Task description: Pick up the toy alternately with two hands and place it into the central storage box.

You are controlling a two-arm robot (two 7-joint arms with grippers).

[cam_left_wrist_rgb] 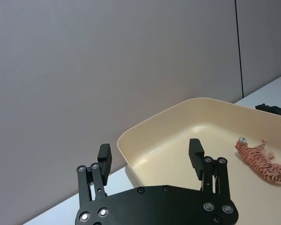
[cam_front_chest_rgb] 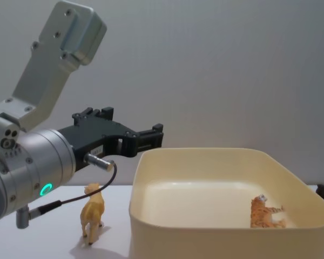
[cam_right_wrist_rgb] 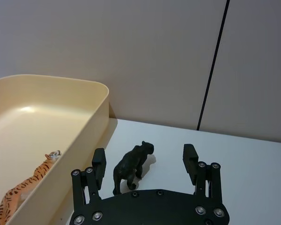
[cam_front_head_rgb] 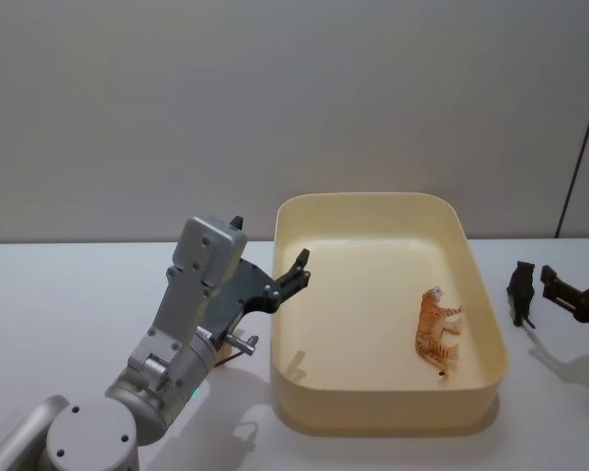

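The black toy (cam_right_wrist_rgb: pixel 129 168) is stood just in front of the right gripper's (cam_right_wrist_rgb: pixel 145 154) open jaws; the left gripper's (cam_left_wrist_rgb: pixel 150 150) are opened too.

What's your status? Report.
Left gripper open, at box left rim. Right gripper open, at black toy. Tiger in box, tan toy left of it. Nothing blocking.

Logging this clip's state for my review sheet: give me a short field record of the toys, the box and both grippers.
Storage box: centre of table, holds one toy
Tiger toy: on its side inside the box, right half
Black toy: standing on table, right of box
Tan toy: standing on table, left of box
Left gripper: open, empty, raised by box's left rim
Right gripper: open, aimed at black toy, not gripping
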